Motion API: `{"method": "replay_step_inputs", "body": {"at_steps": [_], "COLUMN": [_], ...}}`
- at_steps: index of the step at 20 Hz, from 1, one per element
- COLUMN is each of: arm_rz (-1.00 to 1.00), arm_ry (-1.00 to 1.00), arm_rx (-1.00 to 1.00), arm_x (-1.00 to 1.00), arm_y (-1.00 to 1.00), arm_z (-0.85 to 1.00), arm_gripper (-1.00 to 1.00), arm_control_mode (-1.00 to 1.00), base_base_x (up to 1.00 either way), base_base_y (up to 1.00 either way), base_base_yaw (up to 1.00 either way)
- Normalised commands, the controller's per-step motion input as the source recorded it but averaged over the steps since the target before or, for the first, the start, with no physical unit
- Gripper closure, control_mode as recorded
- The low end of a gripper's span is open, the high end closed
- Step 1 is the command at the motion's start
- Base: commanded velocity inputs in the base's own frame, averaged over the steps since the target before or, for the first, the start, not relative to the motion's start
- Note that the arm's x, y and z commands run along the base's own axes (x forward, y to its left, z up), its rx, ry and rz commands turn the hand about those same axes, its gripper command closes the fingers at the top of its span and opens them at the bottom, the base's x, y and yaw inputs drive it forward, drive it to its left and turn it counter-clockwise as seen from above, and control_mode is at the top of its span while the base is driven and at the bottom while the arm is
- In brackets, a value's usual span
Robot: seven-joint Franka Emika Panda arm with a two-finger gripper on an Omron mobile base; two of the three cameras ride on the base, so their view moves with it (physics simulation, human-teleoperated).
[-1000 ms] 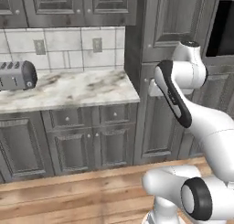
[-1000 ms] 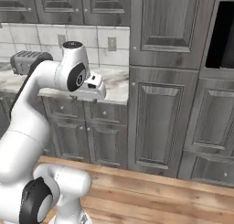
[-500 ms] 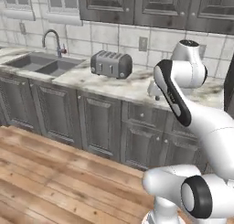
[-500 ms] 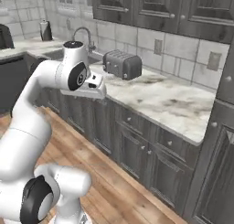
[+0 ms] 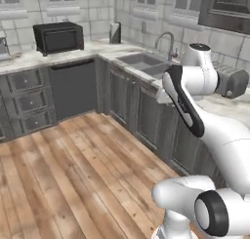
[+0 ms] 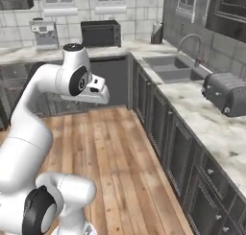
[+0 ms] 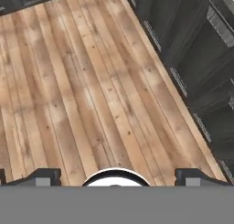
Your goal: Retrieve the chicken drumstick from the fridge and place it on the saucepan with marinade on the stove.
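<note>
The chicken drumstick, the fridge, the saucepan and the stove are out of view. My gripper (image 7: 119,177) is open: its two dark fingertips (image 7: 43,175) stand far apart at the bottom of the hand view with nothing between them. It hangs high over the wooden floor (image 7: 91,81) and points down at it. In the right base view the white hand (image 6: 97,87) sits in front of the arm's upper joint, at about counter height. Dark cabinet fronts (image 7: 196,58) run along the right of the hand view.
An L-shaped marble counter on dark grey cabinets carries a sink (image 5: 146,61) with faucet (image 5: 166,40), a toaster (image 6: 226,92), a black microwave (image 6: 100,33) and a coffee machine (image 6: 42,33). Open wooden floor (image 5: 73,174) spreads in front of the cabinets.
The whole picture has swung: the base has turned, from tall cabinets and the toaster counter to the corner with sink and microwave. The arm's pose is unchanged and the gripper stays open.
</note>
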Motion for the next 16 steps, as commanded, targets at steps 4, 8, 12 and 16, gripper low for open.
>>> {"method": "replay_step_inputs", "body": {"at_steps": [4, 8, 12, 16], "arm_rz": [0.0, 0.0, 0.0, 0.0], "arm_ry": [0.0, 0.0, 0.0, 0.0], "arm_rx": [0.0, 0.0, 0.0, 0.0], "arm_x": [0.0, 0.0, 0.0, 0.0], "arm_y": [0.0, 0.0, 0.0, 0.0], "arm_z": [0.0, 0.0, 0.0, 0.0], "arm_gripper": [-1.0, -1.0, -1.0, -1.0], "arm_control_mode": [1.0, 1.0, 1.0, 1.0], "base_base_x": [1.0, 1.0, 1.0, 1.0], "base_base_y": [-0.15, -0.16, -0.01, 0.26], "base_base_yaw": [0.64, 0.61, 0.55, 0.63]}}
